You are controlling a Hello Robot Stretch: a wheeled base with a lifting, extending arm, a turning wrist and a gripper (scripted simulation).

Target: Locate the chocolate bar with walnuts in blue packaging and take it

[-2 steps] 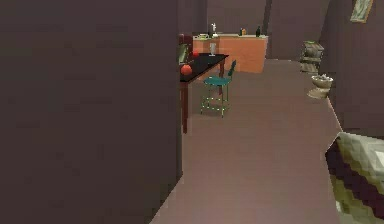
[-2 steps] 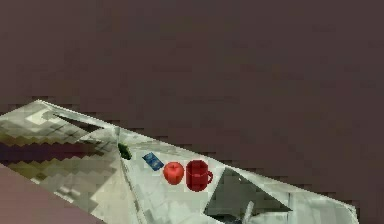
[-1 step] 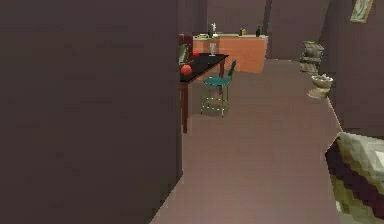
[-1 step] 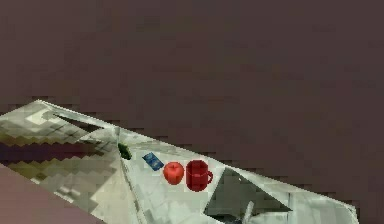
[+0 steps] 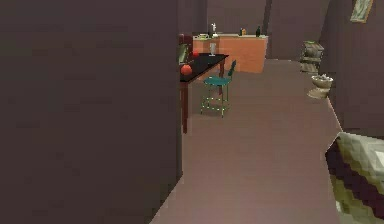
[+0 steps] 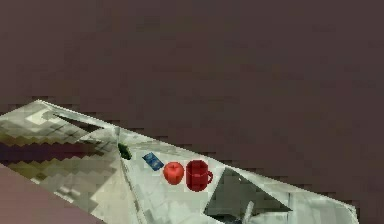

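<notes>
A small blue packet [image 6: 152, 159], maybe the chocolate bar, lies on the patterned bed [image 6: 60, 165] beside a red apple [image 6: 173, 172] and red mug [image 6: 199, 176]. It looks found, not yet taken. How the fingers are, I cannot tell.

A dark wall [image 5: 80, 110] is seen along the forward view's left, with brown floor [image 5: 260, 150] stretching ahead. A dark table [image 5: 205, 68] is set past the wall's edge, a teal chair [image 5: 217, 88] just beside it. An orange cabinet [image 5: 240, 52] is placed against the far wall. In the arm side view, a pale patterned surface [image 6: 60, 150] is backed by a plain dark wall [image 6: 200, 60].
</notes>
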